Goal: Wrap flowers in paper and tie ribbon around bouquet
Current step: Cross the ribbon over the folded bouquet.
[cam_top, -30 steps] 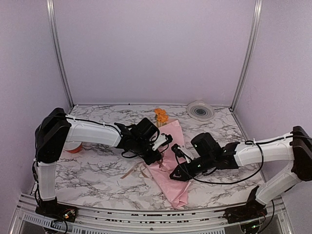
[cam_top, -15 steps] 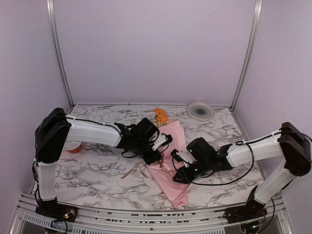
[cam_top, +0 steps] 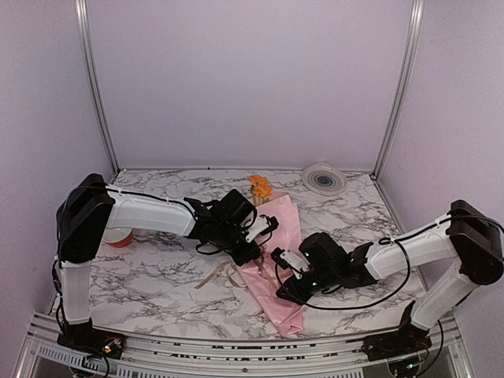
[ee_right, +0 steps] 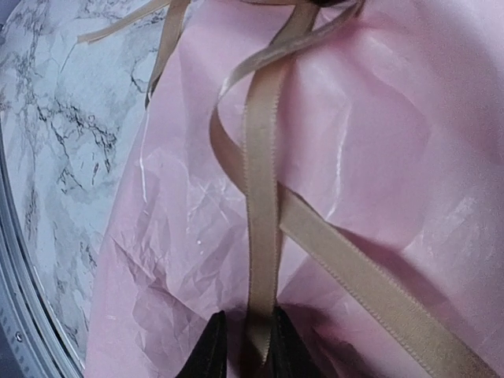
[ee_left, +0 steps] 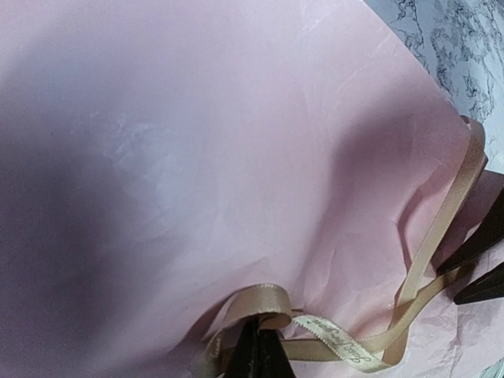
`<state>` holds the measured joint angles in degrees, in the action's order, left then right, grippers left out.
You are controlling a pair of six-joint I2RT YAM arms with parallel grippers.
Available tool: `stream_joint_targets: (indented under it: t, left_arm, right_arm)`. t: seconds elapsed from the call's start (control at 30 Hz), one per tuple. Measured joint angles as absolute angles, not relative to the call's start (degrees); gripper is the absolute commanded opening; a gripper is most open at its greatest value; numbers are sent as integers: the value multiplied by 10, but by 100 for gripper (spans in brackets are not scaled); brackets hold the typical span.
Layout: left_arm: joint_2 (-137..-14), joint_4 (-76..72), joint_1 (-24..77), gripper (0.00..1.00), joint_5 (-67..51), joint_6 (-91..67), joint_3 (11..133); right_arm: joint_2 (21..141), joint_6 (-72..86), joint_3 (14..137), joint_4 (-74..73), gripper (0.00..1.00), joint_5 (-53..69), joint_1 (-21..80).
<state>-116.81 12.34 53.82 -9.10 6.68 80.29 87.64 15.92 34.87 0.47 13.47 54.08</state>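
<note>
Right wrist view: tan ribbon (ee_right: 261, 228), thin, limp and slippery, lies over the soft pink paper (ee_right: 378, 118) of the bouquet (cam_top: 272, 252) on the worktop (cam_top: 142, 276), best pinched flat near its free end, where the right end effector (ee_right: 243, 346) is closing around it, the left end effector (ee_left: 258, 350) clenched on ribbon.

- I see a marbled table (cam_top: 150, 272).
- I see a round white-grey disc (cam_top: 324, 178) at the back right.
- An orange-rimmed roll (cam_top: 120, 236) sits behind the left arm.

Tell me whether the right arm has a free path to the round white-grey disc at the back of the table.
Probably yes: the disc sits apart on bare marble, but the right gripper looks occupied, fingers astride the tan ribbon.
</note>
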Motion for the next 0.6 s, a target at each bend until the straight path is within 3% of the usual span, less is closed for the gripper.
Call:
stream_joint_targets:
  t: [0.1, 0.33, 0.6]
  left_arm:
    - [-1168, 123, 537, 0, -92, 67, 803]
    - [-1168, 123, 536, 0, -95, 67, 803]
    - [-1170, 123, 536, 0, -96, 65, 803]
  right_arm:
    - [877, 154, 345, 15, 0, 102, 553]
    - [876, 145, 345, 17, 0, 75, 554]
    - [819, 159, 346, 53, 0, 136, 532]
